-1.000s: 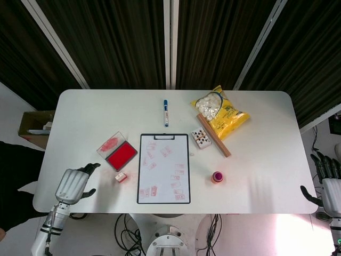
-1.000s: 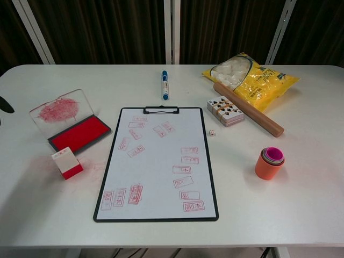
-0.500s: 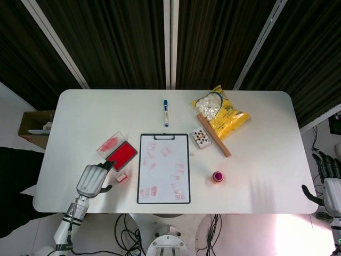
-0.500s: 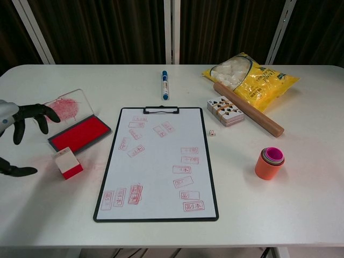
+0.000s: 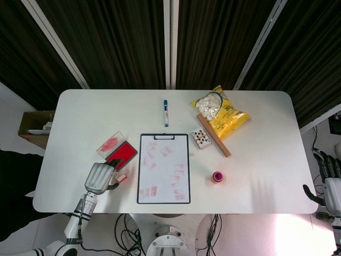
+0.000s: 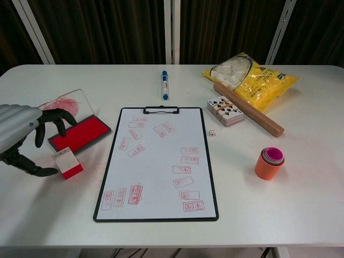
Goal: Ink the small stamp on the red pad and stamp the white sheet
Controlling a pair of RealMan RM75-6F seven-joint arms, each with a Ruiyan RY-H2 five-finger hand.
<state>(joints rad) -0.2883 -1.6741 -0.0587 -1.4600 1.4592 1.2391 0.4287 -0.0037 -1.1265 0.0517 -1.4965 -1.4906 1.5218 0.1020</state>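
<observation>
The small stamp (image 6: 67,163) (image 5: 121,177), white on top and red below, stands left of the clipboard. The red ink pad (image 6: 80,132) (image 5: 121,155) lies open behind it, its clear lid tilted back. The white sheet (image 6: 159,161) (image 5: 164,168) on the black clipboard carries several red marks. My left hand (image 6: 24,138) (image 5: 100,176) hovers just left of the stamp, fingers spread and curved toward it, holding nothing. My right hand (image 5: 327,183) stays off the table's right edge, fingers apart and empty; only the head view shows it.
A blue marker (image 6: 165,85) lies behind the clipboard. A card deck (image 6: 225,112), a small die (image 6: 212,133), a wooden rolling pin (image 6: 248,108) and a yellow snack bag (image 6: 251,78) sit at back right. Stacked cups (image 6: 270,163) stand right of the clipboard.
My left hand has come in from the table's left edge toward the stamp, reaching its left side. The right hand has stayed put.
</observation>
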